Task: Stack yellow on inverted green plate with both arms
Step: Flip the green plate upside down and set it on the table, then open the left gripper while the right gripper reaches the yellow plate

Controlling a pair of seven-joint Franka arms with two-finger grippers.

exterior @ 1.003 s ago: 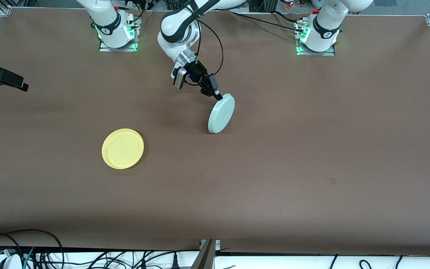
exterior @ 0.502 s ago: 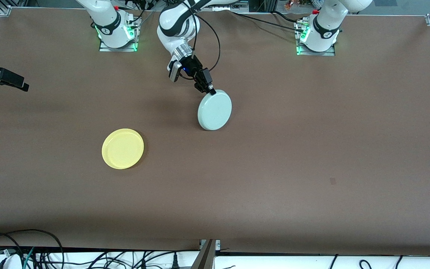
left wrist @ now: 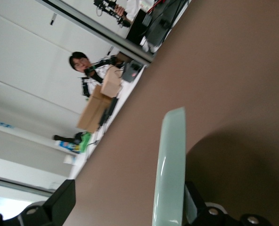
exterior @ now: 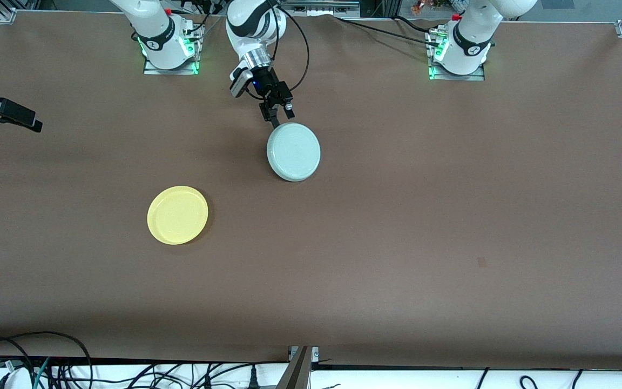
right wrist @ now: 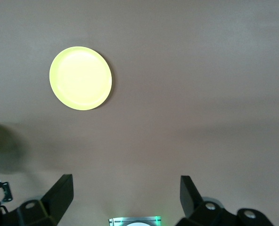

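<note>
The green plate [exterior: 293,151] sits bottom-up near the table's middle, farther from the front camera than the yellow plate [exterior: 177,215]. My left gripper [exterior: 277,114] is open at the green plate's rim on the arm-base side. In the left wrist view that rim [left wrist: 170,169] stands edge-on between the spread fingers, close to one finger [left wrist: 192,202]; I cannot tell if the plate lies fully flat. The yellow plate rests rim-up toward the right arm's end. My right gripper [right wrist: 125,178] hangs open and empty high over the table, looking down on the yellow plate [right wrist: 80,77].
My right gripper [exterior: 6,113] juts in over the table edge at the right arm's end. Both arm bases [exterior: 169,46] [exterior: 459,51] stand along the table's edge farthest from the front camera. Cables [exterior: 30,362] lie off the table's edge nearest that camera.
The left gripper opened and let go of the green plate's rim. The plate swung from standing on edge to bottom-up. The left arm drew back toward the bases.
</note>
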